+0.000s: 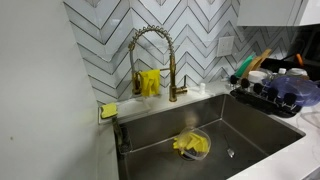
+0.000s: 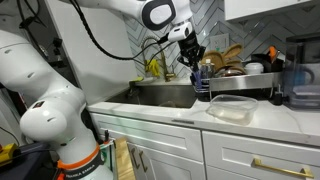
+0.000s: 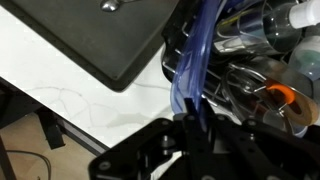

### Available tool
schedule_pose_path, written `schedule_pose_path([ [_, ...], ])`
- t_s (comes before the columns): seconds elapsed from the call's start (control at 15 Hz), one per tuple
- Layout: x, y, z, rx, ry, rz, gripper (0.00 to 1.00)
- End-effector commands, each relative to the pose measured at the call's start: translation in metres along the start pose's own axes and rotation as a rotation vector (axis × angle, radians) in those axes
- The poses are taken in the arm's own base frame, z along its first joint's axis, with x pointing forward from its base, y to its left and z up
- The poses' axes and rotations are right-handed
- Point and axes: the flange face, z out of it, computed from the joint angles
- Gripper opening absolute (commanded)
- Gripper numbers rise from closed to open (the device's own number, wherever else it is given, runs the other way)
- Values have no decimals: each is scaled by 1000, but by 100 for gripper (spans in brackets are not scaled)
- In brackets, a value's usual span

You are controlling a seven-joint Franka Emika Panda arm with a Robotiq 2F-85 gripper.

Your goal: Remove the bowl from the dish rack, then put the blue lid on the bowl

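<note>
In the wrist view my gripper [image 3: 198,102] is shut on the rim of the bluish translucent bowl [image 3: 195,50], which stands on edge at the end of the black wire dish rack [image 3: 250,75]. In an exterior view the gripper [image 2: 193,62] hangs at the sink-side end of the rack [image 2: 240,82]; the bowl shows between the fingers there. The rack also shows in an exterior view [image 1: 262,95], where the gripper is out of view. A bluish piece [image 1: 296,92] lies at the rack's far end; I cannot tell whether it is the blue lid.
A steel sink [image 1: 240,125] holds a yellow cloth [image 1: 190,145] under a brass faucet [image 1: 150,50]. A clear colourless container [image 2: 228,108] sits on the white counter in front of the rack. Dishes and utensils fill the rack. The sink lies beside it.
</note>
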Motion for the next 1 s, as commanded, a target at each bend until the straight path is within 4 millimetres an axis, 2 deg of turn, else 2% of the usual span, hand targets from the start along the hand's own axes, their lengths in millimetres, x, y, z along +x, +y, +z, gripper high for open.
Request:
schedule_pose_path([
  [0.0,12,-6,-39,8,50,26,2],
  [0.2,25,-10,-67,8,76,-30,2],
  [0.4,47,-13,-85,-20,103,-65,2],
  [0.53,62,-15,-90,-45,101,-100,2],
  [0.87,116,-14,-92,-111,137,-220,2],
  [0.93,101,-12,-91,-91,116,-182,9],
])
